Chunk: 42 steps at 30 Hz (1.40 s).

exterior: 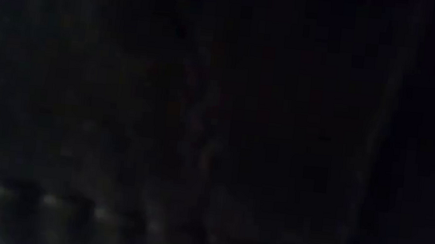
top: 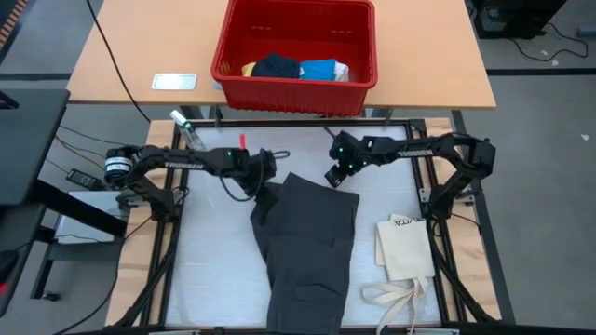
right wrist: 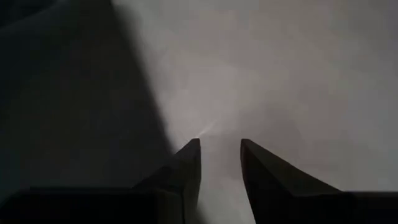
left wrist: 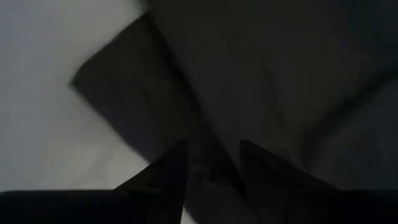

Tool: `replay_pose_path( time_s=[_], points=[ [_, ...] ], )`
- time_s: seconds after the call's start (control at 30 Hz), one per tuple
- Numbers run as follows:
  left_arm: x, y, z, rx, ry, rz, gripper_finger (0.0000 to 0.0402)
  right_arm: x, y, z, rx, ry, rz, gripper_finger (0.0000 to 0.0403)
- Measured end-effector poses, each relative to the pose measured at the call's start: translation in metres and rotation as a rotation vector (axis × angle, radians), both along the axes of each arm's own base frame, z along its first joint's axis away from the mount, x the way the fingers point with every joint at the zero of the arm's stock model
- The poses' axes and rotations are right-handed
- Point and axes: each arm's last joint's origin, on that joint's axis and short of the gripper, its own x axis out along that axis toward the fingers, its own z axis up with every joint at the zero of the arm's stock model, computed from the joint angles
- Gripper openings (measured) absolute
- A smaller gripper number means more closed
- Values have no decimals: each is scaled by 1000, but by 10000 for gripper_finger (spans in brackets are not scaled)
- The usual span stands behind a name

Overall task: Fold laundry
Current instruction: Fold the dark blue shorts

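Observation:
Dark grey cargo shorts (top: 307,242) lie spread on the white table, reaching from its far middle to its near edge. My left gripper (top: 264,173) stands open over their far left corner, and dark cloth (left wrist: 249,74) shows between and beyond its fingers. My right gripper (top: 333,177) is open just off the far right corner, above bare table (right wrist: 280,74), with the shorts' edge (right wrist: 62,93) beside it. More laundry, navy, blue, yellow and white pieces (top: 298,68), sits in a red basket. The low view is dark and shows nothing. My left gripper hangs slanting down over the shorts' far left corner (left wrist: 211,124) with its fingers apart. Whether the fingertips touch the cloth, I cannot tell.
The red basket (top: 296,46) stands on a wooden table beyond the far edge, with a small white object (top: 174,82) to its left. A flat cream tote bag (top: 405,247) with long straps lies near the right edge. Bare white surface (top: 214,261) lies left of the shorts.

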Motion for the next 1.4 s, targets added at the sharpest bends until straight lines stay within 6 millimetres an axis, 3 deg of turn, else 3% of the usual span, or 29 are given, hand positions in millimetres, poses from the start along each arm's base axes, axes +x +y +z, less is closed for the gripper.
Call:
replay_pose_path(
  time_s=[0.17,0.37,0.5,0.6,0.73,0.87,1.0,1.1,1.23,1.4],
  points=[
    [3,-17,0,-31,-13,-78,148,4,29,2,59,31,102,114],
    [5,-39,-1,6,-1,-125,148,13,79,1,135,52,189,113],
    [-2,-51,-21,-16,19,-107,148,16,109,1,138,69,213,113],
    [-11,-56,-42,-46,28,-64,148,14,119,-2,92,81,193,110],
    [-13,-57,-56,-89,-52,-42,147,6,107,-12,44,118,117,92],
    [-10,-48,-55,27,-106,-66,129,-7,79,-25,5,167,11,66],
    [-9,-12,-50,124,-111,12,102,-20,46,-30,-23,187,-97,42],
    [-8,16,-38,76,-139,61,87,-25,30,-29,-6,186,-127,32],
    [-4,28,-24,-38,-207,9,78,-24,28,-19,41,146,-113,34],
    [-2,16,-24,-78,-197,-57,85,-22,42,3,86,57,-98,58]
  ],
)
